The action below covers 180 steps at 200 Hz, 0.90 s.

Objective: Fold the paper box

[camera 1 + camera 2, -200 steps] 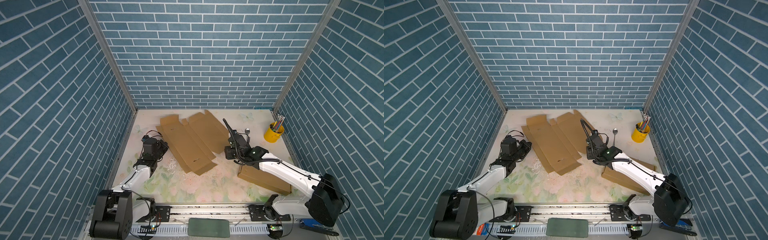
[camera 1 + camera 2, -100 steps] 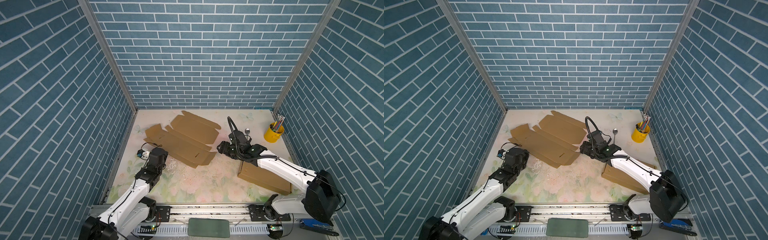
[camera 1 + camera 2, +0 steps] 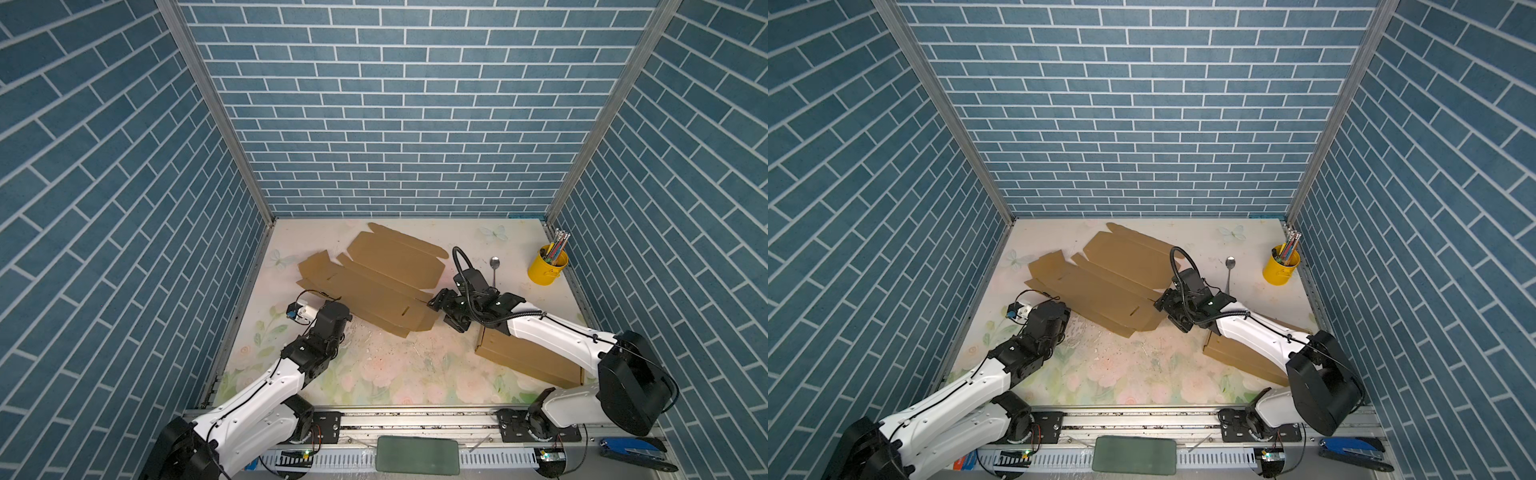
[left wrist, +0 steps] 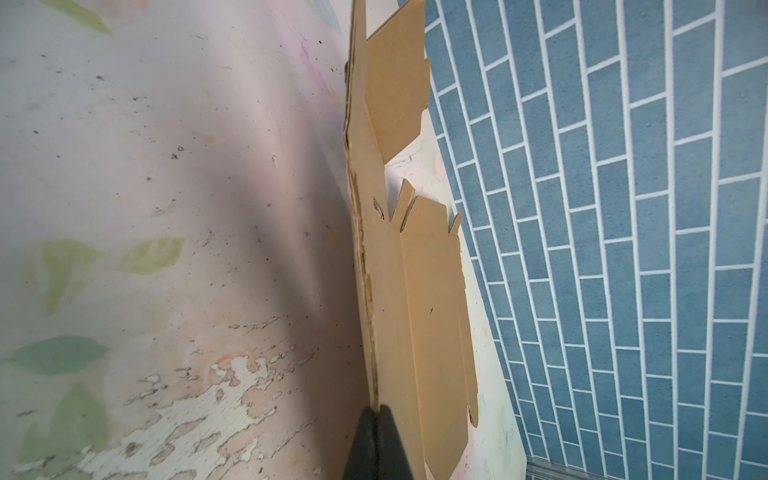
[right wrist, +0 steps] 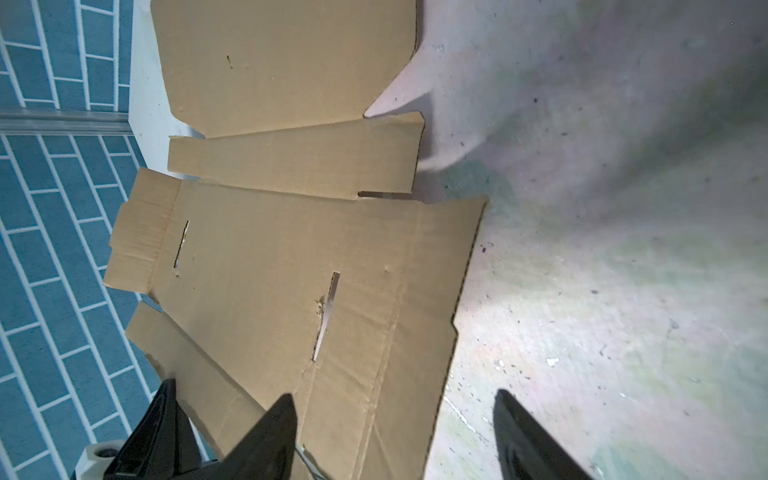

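Two arms reach in from the near rail toward the middle of the table [image 3: 395,374]. The left arm stretches from the near left corner toward the far side, its wrist low over the mat. The left gripper [image 4: 376,419] is clenched on the near left edge of the paper box [image 3: 374,282], and the wrist view shows the cardboard rim running straight into the closed tips. The right arm leans from the near right toward the centre. The right gripper [image 3: 442,309] sits at the sheet's right end with its jaws spread wide and clamping nothing. In the right wrist view, one of its fingers [image 5: 278,419] lies over the cardboard while its partner is over bare mat.

Beneath the right forearm lies a folded brown carton [image 3: 528,357] at the near right. A spoon [image 3: 494,270] lies just beyond the right wrist, and a yellow cup of pencils [image 3: 547,270] stands at the far right by the wall.

The paper box [image 3: 1100,282] is an unfolded brown sheet, laid diagonally from far left toward centre, with flaps spread and two narrow slots cut in its main panel.
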{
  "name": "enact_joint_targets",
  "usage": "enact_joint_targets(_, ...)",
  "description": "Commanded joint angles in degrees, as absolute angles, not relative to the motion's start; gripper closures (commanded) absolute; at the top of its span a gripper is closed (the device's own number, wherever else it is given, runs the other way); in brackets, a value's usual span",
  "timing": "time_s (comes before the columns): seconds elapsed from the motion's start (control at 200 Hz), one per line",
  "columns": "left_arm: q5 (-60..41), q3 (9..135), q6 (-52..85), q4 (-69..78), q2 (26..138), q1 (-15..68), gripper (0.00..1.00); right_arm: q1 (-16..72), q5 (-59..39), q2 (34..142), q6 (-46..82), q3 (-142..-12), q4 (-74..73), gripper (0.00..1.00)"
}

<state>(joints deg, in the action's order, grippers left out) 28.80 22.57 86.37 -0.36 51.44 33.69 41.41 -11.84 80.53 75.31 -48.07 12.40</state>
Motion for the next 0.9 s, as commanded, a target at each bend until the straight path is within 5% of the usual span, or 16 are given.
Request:
enact_joint_targets(0.0,31.7,22.6,86.4,-1.0,51.6,35.7,0.99,41.6,-13.3,83.0,83.1,-44.7,4.8,0.31)
enact_joint_targets(0.25,31.2,24.4,83.7,-3.7,50.9,36.7,0.94,41.8,-12.6,84.4,88.6,-41.8,-2.9,0.67)
enact_joint_targets(0.34,30.0,27.6,81.6,-9.2,50.3,36.7,0.81,41.7,-12.1,84.5,89.1,-41.4,-4.2,0.79)
enact_joint_targets(0.495,29.0,34.5,77.7,-24.0,48.0,37.1,0.57,40.9,-12.1,86.1,87.6,-42.4,-4.2,0.86)
enact_joint_targets(0.66,29.3,37.4,75.4,-31.7,45.0,37.6,0.52,39.0,-12.8,87.1,80.2,-45.9,2.1,0.90)
enact_joint_targets(0.895,29.7,43.6,61.7,-31.4,49.0,37.4,0.43,37.1,-21.4,94.2,49.2,-61.6,27.1,0.97)
